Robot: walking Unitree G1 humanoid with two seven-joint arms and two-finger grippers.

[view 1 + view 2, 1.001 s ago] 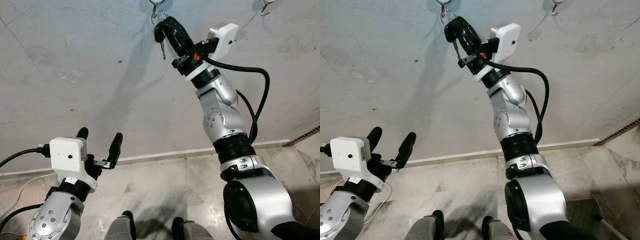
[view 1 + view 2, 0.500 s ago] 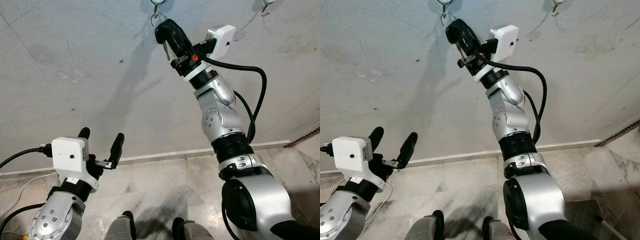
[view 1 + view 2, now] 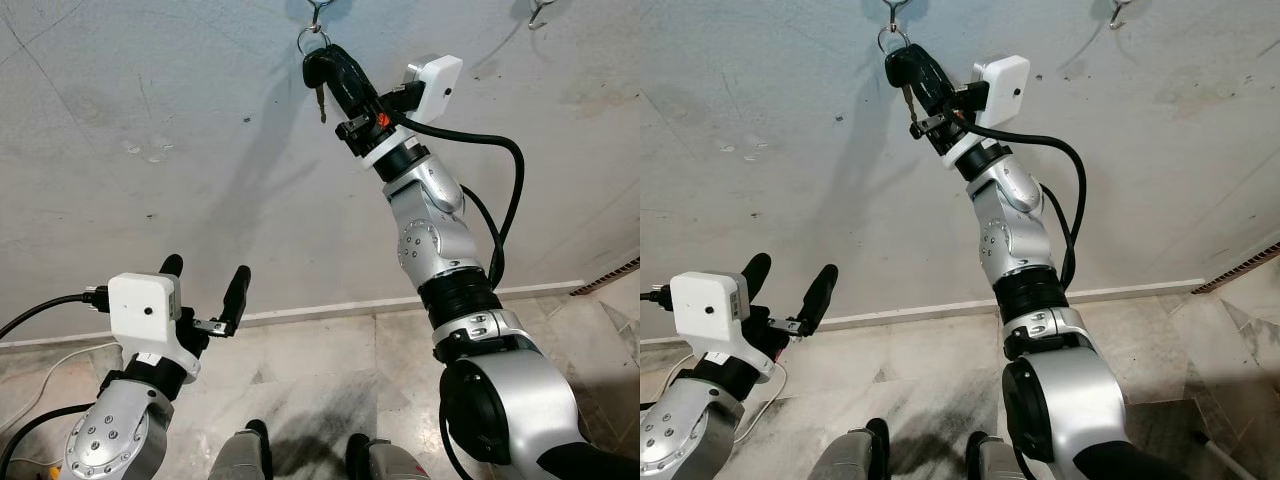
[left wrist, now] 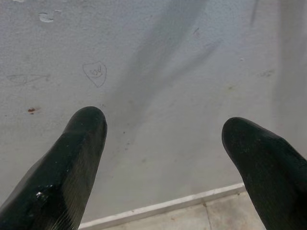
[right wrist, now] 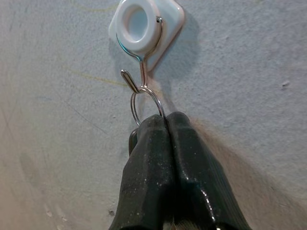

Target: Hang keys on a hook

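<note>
High on the wall, my right gripper (image 3: 335, 62) is shut on the keys, gripping them just below the silver key ring (image 3: 311, 41). A black key head (image 3: 316, 73) and its metal blade (image 3: 321, 103) hang beside the fingers. In the right wrist view the closed fingertips (image 5: 167, 120) hold the ring (image 5: 144, 98), whose top meets the bottom bend of the wire hook (image 5: 134, 81) under a white wall mount (image 5: 144, 21). Whether the ring rests on the hook I cannot tell. My left gripper (image 3: 205, 285) is held low, open and holding nothing.
A second hook (image 3: 538, 12) is on the grey wall (image 3: 150, 120) further right. A white skirting (image 3: 330, 310) runs along the wall's foot above a marble floor (image 3: 320, 370). A white cable (image 3: 40, 375) lies at the lower left. My feet (image 3: 300, 455) stand close to the wall.
My right gripper has shifted slightly left with the keys, and the ring now sits right under the hook. The left arm has barely moved.
</note>
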